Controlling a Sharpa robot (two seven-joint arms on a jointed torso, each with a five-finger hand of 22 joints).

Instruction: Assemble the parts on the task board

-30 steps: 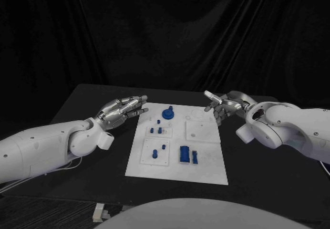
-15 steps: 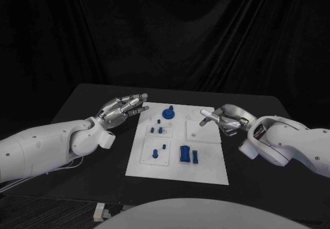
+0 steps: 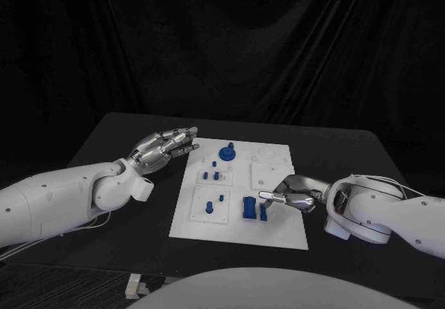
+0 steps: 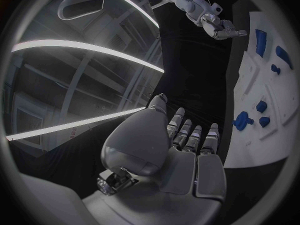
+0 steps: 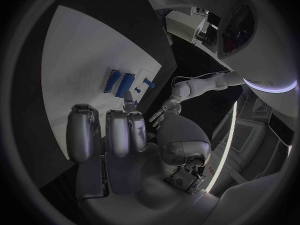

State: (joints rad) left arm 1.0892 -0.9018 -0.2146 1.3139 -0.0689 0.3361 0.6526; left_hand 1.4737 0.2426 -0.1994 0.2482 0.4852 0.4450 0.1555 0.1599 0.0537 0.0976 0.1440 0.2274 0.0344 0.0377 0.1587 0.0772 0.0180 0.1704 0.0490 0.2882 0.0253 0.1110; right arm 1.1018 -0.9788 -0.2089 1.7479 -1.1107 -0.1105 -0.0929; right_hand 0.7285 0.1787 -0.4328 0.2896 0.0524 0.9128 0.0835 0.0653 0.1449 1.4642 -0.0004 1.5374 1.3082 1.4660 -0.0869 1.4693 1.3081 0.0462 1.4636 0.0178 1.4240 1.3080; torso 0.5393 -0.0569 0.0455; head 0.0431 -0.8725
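Fingers of the right hand [image 3: 289,196] reach out apart over the task board [image 3: 278,235] near its right edge, their tips just beside the slim blue part [image 3: 263,212] and the thicker blue block [image 3: 249,208] next to it — nothing is held, and I judge the hand is lined up to pick one of these. The left hand [image 3: 165,147] hangs off the board's left edge near its far corner, fingers loosely extended and empty, probably kept clear until needed. Other parts sit apart on the board: a round knobbed piece [image 3: 227,153] near the far edge, small pegs [image 3: 215,174] mid-board, another peg [image 3: 209,207] toward the near left.
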